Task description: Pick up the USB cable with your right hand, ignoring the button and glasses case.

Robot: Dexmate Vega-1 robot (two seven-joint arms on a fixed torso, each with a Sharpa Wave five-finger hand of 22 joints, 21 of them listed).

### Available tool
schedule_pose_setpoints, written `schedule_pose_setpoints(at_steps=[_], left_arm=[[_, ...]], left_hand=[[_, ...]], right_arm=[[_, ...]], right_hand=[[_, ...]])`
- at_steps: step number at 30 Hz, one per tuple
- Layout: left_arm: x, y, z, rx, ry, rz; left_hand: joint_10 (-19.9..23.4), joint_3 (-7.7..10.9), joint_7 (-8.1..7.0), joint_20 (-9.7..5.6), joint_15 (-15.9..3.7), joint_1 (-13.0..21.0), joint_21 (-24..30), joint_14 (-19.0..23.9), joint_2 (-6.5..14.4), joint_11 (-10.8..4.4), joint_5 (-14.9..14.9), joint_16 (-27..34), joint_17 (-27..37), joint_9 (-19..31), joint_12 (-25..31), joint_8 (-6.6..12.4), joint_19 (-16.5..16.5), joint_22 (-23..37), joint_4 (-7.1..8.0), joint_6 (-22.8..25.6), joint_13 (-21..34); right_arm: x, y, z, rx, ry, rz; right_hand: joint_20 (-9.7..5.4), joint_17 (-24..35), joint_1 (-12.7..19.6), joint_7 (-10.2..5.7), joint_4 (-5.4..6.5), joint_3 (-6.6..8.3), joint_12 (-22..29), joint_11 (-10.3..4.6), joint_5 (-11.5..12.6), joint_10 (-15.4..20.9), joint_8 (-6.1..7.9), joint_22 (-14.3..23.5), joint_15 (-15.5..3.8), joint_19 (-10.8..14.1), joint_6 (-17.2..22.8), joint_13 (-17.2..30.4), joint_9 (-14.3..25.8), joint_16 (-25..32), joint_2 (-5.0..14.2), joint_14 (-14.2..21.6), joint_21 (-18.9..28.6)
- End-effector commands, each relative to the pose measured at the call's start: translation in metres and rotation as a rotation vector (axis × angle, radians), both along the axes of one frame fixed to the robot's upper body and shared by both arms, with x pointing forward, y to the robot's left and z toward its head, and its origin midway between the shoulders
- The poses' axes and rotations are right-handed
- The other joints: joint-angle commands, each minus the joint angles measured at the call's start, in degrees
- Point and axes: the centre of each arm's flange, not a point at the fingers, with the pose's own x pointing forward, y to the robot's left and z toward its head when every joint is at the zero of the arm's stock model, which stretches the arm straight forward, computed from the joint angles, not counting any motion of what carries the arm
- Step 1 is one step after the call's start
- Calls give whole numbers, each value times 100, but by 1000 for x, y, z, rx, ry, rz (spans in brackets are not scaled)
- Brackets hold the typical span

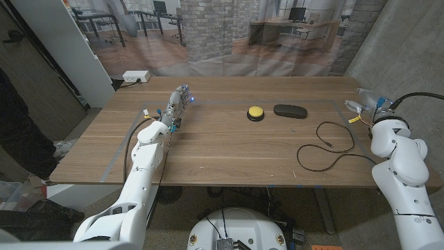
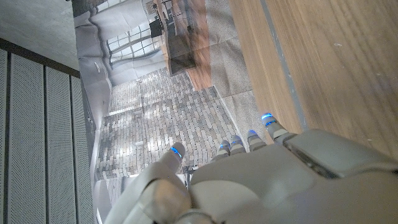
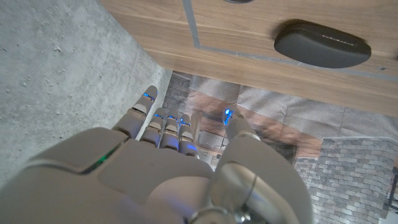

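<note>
Cable (image 1: 331, 147) is seen lying in loose black loops on the table (image 1: 222, 149) near its right edge, toward the front right corner, untouched. The right hand (image 1: 366, 102) is held by the far right corner, fingers extended and slightly apart, nothing gripped. It is judged that the hand should be brought back toward the front edge and lowered onto a raised loop, so that a thin strand can be pinched rather than pressed flat. The yellow button (image 1: 255, 112) and black case (image 1: 290, 110) are set side by side near the far edge, apart from the cable and not in the path. The left hand (image 1: 177, 104), empty with fingers extended, is parked near the far left corner.
</note>
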Motion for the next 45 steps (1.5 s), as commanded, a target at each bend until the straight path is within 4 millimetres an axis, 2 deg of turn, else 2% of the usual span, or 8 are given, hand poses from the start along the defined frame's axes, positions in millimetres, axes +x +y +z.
schedule_pose_setpoints(at_steps=[1,21,45], left_arm=[[2,-2,2,4,1,2],[1,-3,2,7,5,2],[-1,-1,1,6,3,7]], left_hand=[[-402,-36,6,23,46,5,0,-685,707,12,23,34,24,31,16,6,-285,32,8,-463,12],[-401,-43,13,26,52,5,-4,-683,708,20,26,33,25,31,16,7,-278,32,7,-463,12],[-407,-48,10,45,67,6,-13,-688,710,31,30,30,25,32,14,3,-283,32,7,-479,12]], right_arm=[[0,-11,-9,27,60,-51],[3,-24,-22,84,173,-114],[10,-27,-28,98,272,-137]], right_hand=[[-2,16,82,4,-43,17,14,-20,-11,50,9,9,2,39,39,34,28,7,-8,57,-6],[9,17,159,10,-59,10,18,-32,-18,92,0,11,-3,60,31,36,31,28,-9,163,-8],[13,26,152,20,-33,-63,26,-50,-33,142,-6,14,-13,81,19,40,37,22,-64,196,-7]])
